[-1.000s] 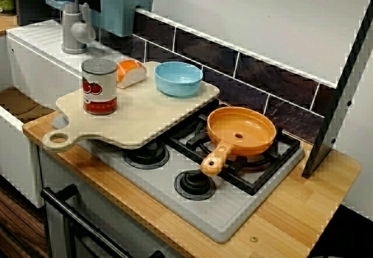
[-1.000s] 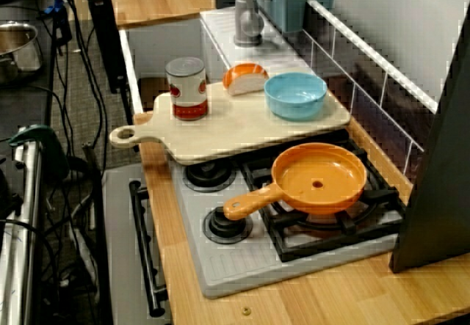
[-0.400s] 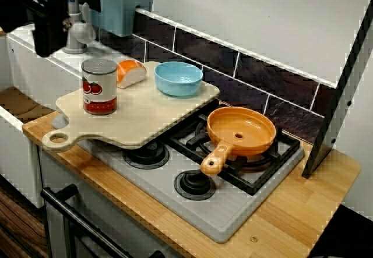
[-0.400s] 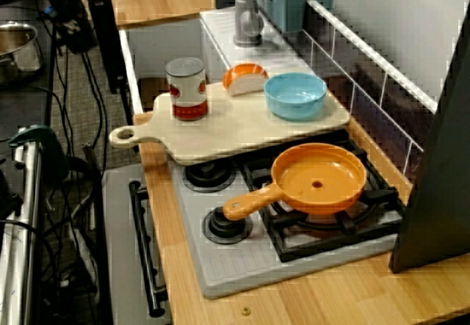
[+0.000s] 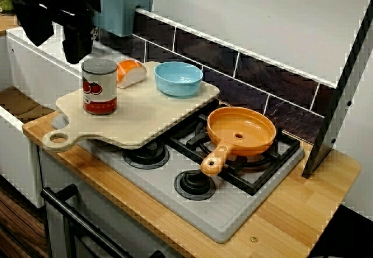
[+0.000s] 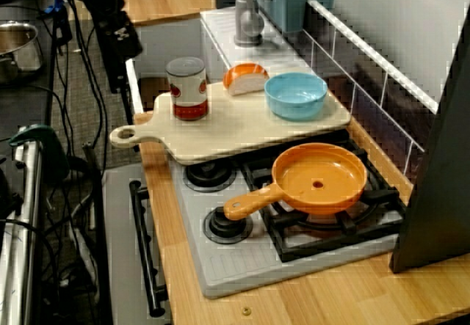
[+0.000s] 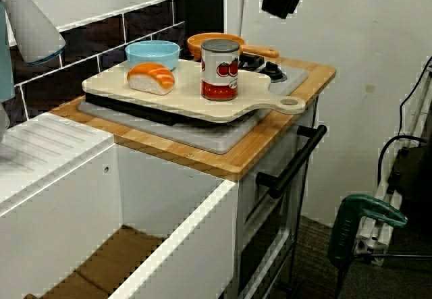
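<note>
Gripper (image 5: 74, 45) off to the side of the tomato can (image 5: 99, 87) on the cutting board (image 5: 145, 117)

In the view from the front, the dark gripper hangs above and to the left of the can, apart from it; whether its fingers are spread or pressed together cannot be told. The can stands upright near the board's handle end, close to the edge facing the sink. A piece of salmon sushi lies at the back edge just beside the can, and a blue bowl (image 5: 178, 78) sits at the back corner. The board's far end overlaps the stove (image 5: 233, 214), where an orange pan (image 5: 240, 131) rests on a rear burner.
</note>
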Tool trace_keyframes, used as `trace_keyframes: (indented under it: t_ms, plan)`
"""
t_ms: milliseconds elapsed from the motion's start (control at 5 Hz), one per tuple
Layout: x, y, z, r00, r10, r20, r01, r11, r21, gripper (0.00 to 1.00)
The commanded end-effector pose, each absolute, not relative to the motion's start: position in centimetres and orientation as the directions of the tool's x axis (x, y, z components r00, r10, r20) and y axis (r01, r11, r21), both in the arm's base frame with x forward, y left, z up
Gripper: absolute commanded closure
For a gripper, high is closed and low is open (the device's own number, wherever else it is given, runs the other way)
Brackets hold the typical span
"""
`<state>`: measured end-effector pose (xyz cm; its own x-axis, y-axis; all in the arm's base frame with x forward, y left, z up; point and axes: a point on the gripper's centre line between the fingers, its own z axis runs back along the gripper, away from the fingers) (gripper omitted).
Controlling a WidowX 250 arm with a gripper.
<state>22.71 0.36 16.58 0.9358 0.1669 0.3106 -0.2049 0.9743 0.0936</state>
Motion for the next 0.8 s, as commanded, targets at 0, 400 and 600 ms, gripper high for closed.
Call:
trace_keyframes:
  t_ms: [0,400,600]
  plan:
    - [25.9,0.3,17.3,0.953,0.161,0.258,-0.148,0.987,-0.069,0.0]
    - [25.3,-2.4,18.8,0.972,0.148,0.18,-0.114,0.976,-0.185,0.0]
    - [24.0,-4.2,19.2,0.971,0.139,0.193,-0.104,0.978,-0.182,0.0]
